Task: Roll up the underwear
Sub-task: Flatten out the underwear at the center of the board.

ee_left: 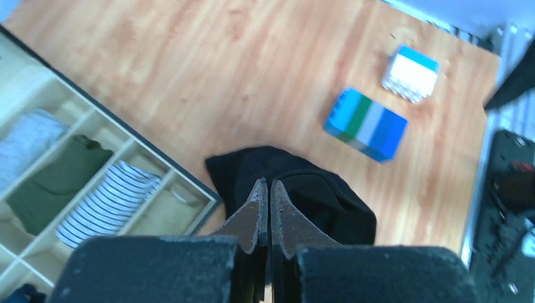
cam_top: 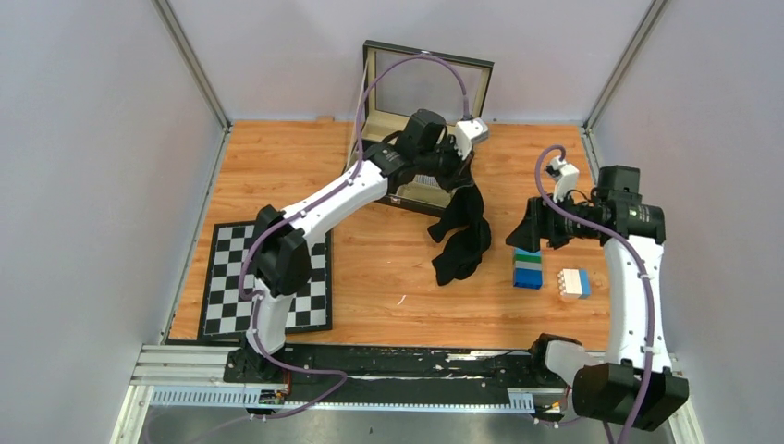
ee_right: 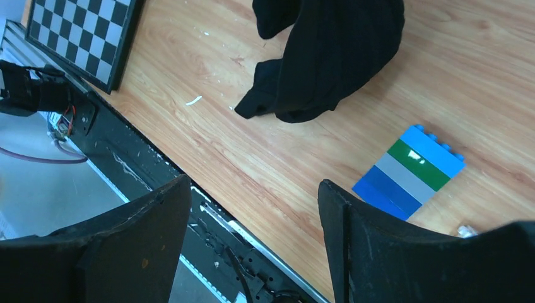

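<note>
The black underwear [cam_top: 462,233] hangs from my left gripper [cam_top: 460,176], its lower end bunched on the wooden table. In the left wrist view my left gripper [ee_left: 270,189] is shut on the underwear [ee_left: 315,202], which droops below the jaws. In the right wrist view the underwear [ee_right: 328,57] lies crumpled ahead. My right gripper [cam_top: 518,231] is open and empty, hovering to the right of the cloth; its fingers [ee_right: 353,240] stand wide apart above the table, just behind the blue-green brick stack.
An open divided box [cam_top: 421,190] with folded clothes [ee_left: 107,196] stands at the back. A blue-green brick stack [cam_top: 528,269] and a white-blue brick [cam_top: 573,283] lie right of the cloth. A chessboard [cam_top: 268,277] lies at the front left.
</note>
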`<state>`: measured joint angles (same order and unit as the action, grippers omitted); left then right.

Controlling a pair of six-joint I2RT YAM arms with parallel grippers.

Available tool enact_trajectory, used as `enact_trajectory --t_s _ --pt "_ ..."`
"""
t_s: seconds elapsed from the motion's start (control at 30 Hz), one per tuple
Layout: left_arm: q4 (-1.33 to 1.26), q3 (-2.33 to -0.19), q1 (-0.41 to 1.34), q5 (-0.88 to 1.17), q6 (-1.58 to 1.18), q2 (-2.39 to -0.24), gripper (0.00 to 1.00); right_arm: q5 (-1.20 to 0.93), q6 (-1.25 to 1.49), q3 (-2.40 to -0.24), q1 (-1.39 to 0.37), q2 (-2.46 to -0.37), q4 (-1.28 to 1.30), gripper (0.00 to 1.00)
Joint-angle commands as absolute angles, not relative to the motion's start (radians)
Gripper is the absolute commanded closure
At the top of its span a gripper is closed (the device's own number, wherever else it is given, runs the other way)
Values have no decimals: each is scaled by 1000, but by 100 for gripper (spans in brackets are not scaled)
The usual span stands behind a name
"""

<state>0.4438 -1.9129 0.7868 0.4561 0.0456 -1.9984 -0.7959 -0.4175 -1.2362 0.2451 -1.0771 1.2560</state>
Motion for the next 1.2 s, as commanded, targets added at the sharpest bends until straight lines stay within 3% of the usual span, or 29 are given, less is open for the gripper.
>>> enact_trajectory --t_s 0.0,0.2,0.37,0.77,1.0,1.17 --pt "318 -1985 715 325 -96 -2117 100 -728 -353 -1192 173 -1161 1101 28" --pt "287 -1991 623 233 -238 -2178 100 -715 -287 -1163 69 -1340 959 32" --pt "314 -1880 557 204 -314 -2110 100 -642 -324 -1171 -119 -1444 912 43" --pt "321 -1649 452 279 -242 -1957 100 -265 -542 -1078 -610 -1454 743 54" --pt "332 -1620 445 300 -203 -1933 100 -313 -673 -1035 -655 -1479 695 61" --pt "330 -1622 443 337 -227 -1938 100 -397 -802 -1006 -677 -1474 656 57"
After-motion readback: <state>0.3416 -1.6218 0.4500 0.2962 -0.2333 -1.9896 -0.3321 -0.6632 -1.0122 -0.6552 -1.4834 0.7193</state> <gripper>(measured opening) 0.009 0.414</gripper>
